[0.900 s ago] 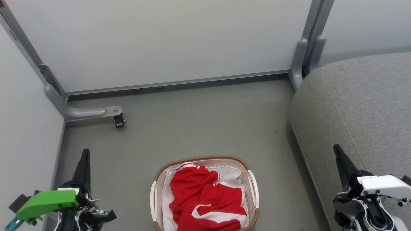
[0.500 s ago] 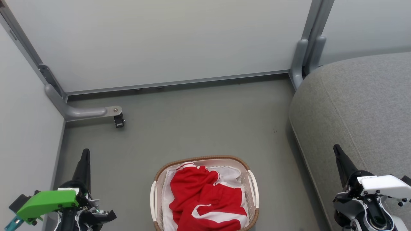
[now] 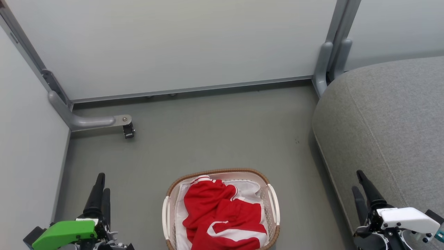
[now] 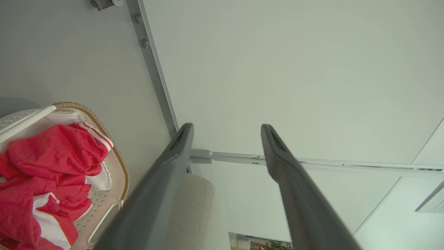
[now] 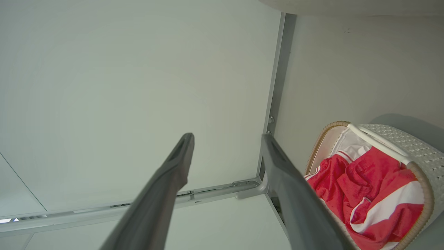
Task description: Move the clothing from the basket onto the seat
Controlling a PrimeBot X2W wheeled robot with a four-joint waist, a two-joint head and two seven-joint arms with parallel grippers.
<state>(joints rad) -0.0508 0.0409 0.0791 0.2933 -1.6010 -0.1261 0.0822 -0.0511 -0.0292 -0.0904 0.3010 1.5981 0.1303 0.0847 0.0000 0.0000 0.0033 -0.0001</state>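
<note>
Clothing in place for pick-up. The red clothing (image 3: 222, 215) lies heaped in the basket (image 3: 218, 171) on the floor (image 3: 208, 132). The left tool (image 3: 103, 183) and right tool (image 3: 357, 180) flank it, both released and empty, seemingly ready to reach in. The seat (image 3: 388, 114) stands near on the right, suiting a short carry.

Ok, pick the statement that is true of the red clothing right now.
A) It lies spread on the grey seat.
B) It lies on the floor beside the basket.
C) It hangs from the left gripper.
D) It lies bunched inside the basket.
D: the red clothing sits crumpled inside the basket, while the left gripper and the right gripper are open and well apart from it.
</note>
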